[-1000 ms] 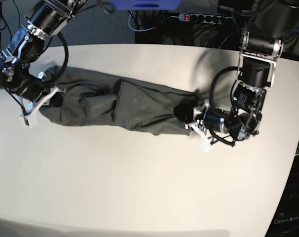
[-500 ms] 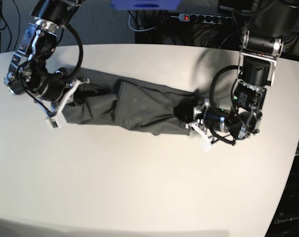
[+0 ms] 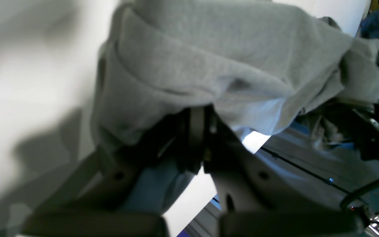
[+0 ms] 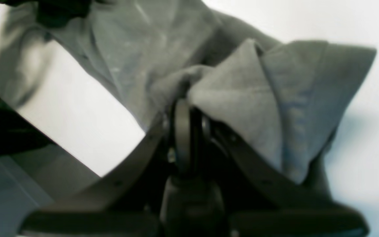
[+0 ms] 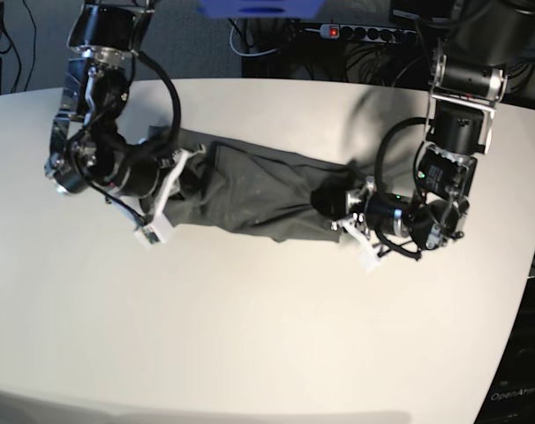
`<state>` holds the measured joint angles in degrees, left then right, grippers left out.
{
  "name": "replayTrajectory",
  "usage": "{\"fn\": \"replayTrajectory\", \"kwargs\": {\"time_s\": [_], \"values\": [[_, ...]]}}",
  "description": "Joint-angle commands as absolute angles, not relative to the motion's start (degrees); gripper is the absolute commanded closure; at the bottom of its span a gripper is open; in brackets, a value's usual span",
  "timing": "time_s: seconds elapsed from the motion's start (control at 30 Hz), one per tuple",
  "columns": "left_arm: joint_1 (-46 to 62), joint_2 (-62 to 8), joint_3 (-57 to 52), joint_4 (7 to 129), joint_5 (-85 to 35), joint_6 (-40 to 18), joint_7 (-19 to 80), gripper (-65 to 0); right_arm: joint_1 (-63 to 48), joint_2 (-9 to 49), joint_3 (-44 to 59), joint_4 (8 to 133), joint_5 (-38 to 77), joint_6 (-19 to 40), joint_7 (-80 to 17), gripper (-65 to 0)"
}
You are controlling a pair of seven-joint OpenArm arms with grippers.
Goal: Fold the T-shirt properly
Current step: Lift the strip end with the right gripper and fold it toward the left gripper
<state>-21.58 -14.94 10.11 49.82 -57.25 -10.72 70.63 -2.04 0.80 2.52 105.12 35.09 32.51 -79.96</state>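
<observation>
T-shirt held at both ends on table

T-shirt (image 5: 250, 190) lies bunched lengthwise on the white table (image 5: 267, 336). At its left end, right gripper (image 5: 166, 181) is clamped on a fold. At its right end, left gripper (image 5: 351, 216) is clamped on the cloth edge.

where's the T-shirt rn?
Base view: T-shirt lies bunched on the white table, upper middle, pinched between the right end effector and left end effector.
</observation>
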Motion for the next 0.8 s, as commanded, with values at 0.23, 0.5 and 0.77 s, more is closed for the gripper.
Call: {"fn": "replayTrajectory", "kwargs": {"time_s": [0.23, 0.5, 0.77], "values": [[-19.74, -15.69, 10.86, 49.19, -48.57, -8.66, 71.78, -2.0, 0.75, -2.86, -0.04, 106.24, 36.62, 32.57, -80.0, -0.7], [-19.56, -15.69, 10.86, 49.19, -48.57, -8.66, 71.87, -2.0, 3.74, -3.21, -6.81, 105.19, 36.44, 32.57, -80.0, -0.7], [-18.86, -15.43, 10.86, 49.19, -48.57, -8.57, 71.87, -2.0, 6.64, -4.18, -9.71, 98.86, 36.53, 32.57, -80.0, -0.7]]}}
